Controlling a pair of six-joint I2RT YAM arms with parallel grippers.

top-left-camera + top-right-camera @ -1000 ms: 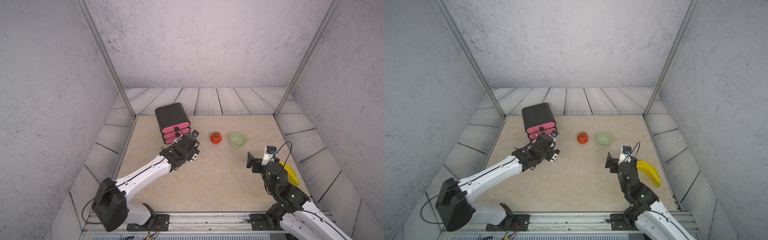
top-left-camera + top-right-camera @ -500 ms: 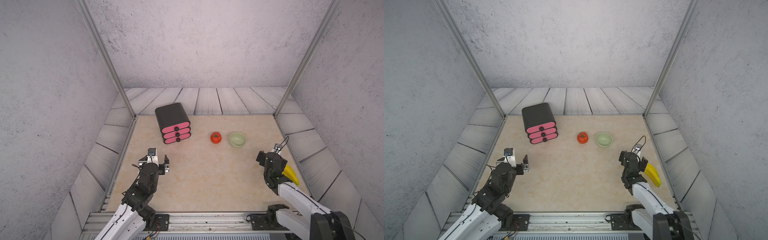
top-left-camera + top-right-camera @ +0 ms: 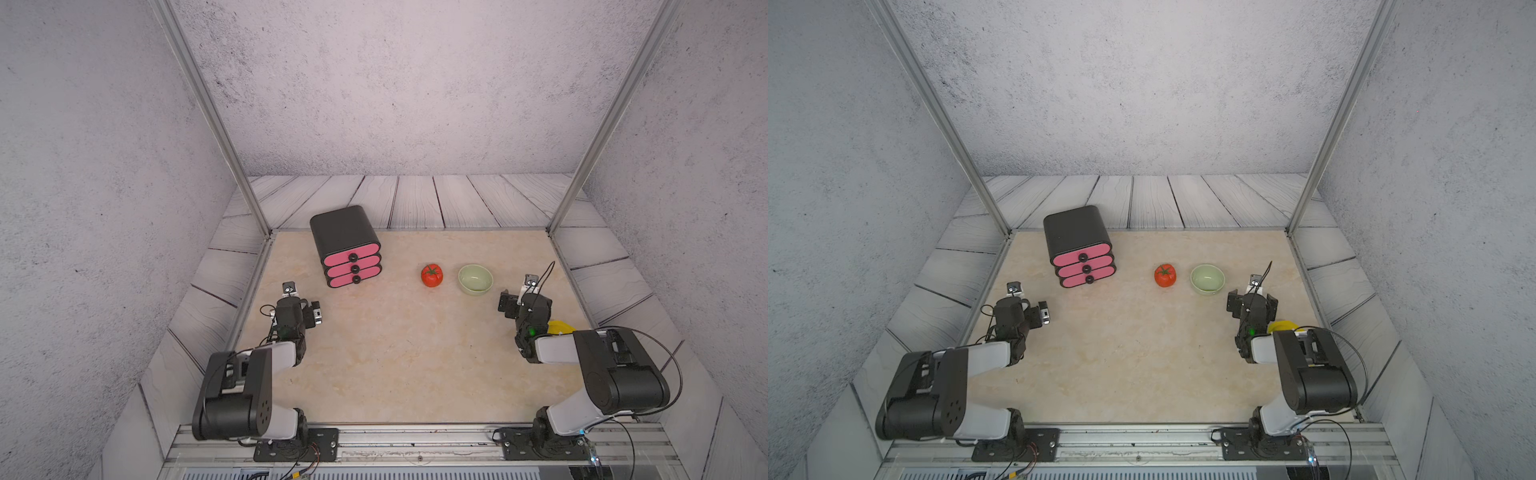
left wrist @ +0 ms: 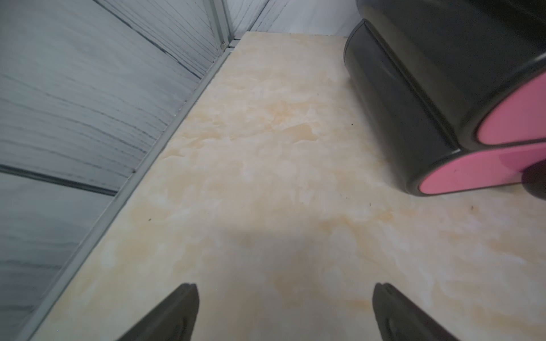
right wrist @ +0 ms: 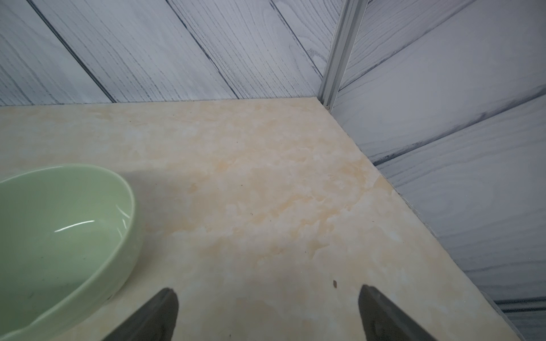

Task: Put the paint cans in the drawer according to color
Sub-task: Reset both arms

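Observation:
The drawer [image 3: 351, 249] [image 3: 1081, 249] is a black rounded chest at the back left of the table. Its three pink fronts sit flush, each with a black knob. No paint cans show in any view. My left gripper [image 3: 297, 308] [image 3: 1021, 308] hangs open near the left edge, in front of the chest and apart from it. The left wrist view shows the gripper [image 4: 285, 290] over bare table with the chest [image 4: 428, 88] off to one side. My right gripper [image 3: 524, 302] [image 3: 1252, 301] [image 5: 267, 293] is open and empty beside the bowl.
A red tomato [image 3: 432, 275] [image 3: 1165, 275] and an empty pale green bowl [image 3: 475, 279] [image 3: 1207, 279] [image 5: 130, 206] stand to the right of the chest. A yellow banana [image 3: 559, 326] [image 3: 1281, 325] lies partly hidden behind my right arm. Grey plank walls enclose the table.
My left arm has pulled back from the chest's front to the front left, folding up. My right arm has also folded back. All three drawer fronts now show shut.

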